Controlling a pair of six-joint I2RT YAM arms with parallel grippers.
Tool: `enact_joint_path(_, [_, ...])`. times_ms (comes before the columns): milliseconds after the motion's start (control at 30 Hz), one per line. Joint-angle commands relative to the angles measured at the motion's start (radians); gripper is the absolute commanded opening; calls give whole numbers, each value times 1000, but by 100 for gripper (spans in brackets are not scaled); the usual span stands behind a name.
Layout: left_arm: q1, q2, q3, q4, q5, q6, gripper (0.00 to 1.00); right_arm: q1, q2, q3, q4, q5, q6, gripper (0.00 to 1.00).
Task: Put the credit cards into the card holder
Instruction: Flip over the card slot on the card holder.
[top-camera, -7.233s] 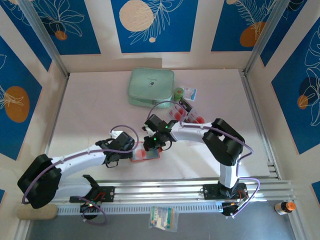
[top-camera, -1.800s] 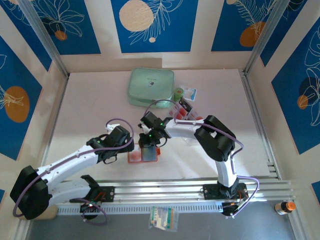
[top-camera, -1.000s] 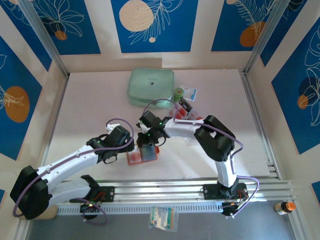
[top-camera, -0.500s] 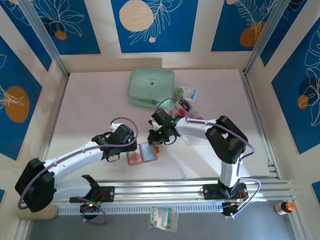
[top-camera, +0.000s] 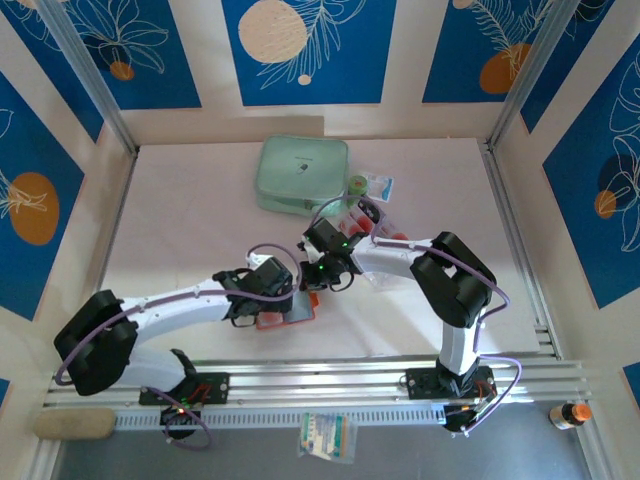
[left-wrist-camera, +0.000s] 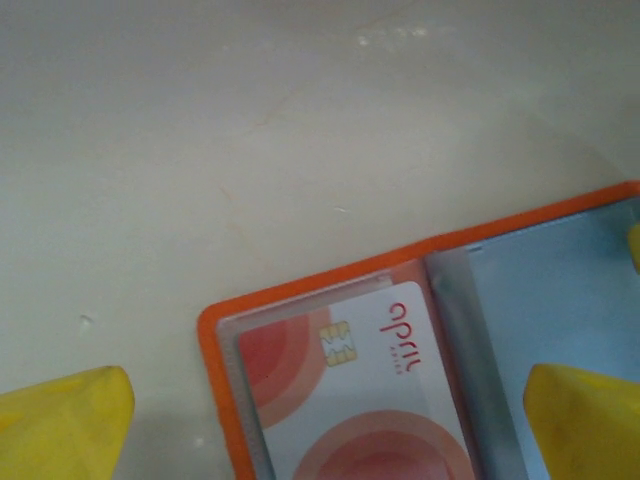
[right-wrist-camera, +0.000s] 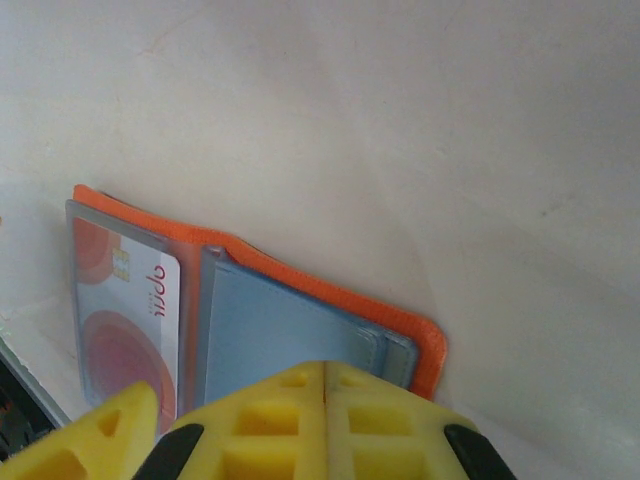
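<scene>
The orange card holder (top-camera: 298, 314) lies open and flat on the table near the front. One credit card (left-wrist-camera: 350, 390), pale with red circles and a chip, sits in its clear left pocket, and the right side is a greyish-blue pocket (right-wrist-camera: 290, 335). My left gripper (top-camera: 268, 290) hovers open over the holder, a yellow fingertip (left-wrist-camera: 60, 425) outside its left edge and the other over the blue pocket. My right gripper (top-camera: 318, 272) is shut and empty just behind the holder's right end, pads (right-wrist-camera: 300, 425) pressed together. More credit cards (top-camera: 397, 240) lie by the clear tray.
A mint-green zip case (top-camera: 302, 175) rests at the back centre, with a small green bottle (top-camera: 357, 185) beside it. The clear compartment tray (top-camera: 372, 222) stands right of the right gripper. Metal rails (top-camera: 330, 375) run along the near edge.
The right gripper has shifted a little to the right, still close by the holder. The left gripper has slid right, over the open holder, staying open.
</scene>
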Motion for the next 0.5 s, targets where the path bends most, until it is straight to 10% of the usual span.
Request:
enact_joint_path(0, [-20, 10, 33, 10, -24, -20, 100, -2, 16, -11, -17, -11, -18, 3])
enact_joint_path(467, [-37, -2, -7, 45, -27, -24, 100, 50, 84, 24, -3, -42, 10, 2])
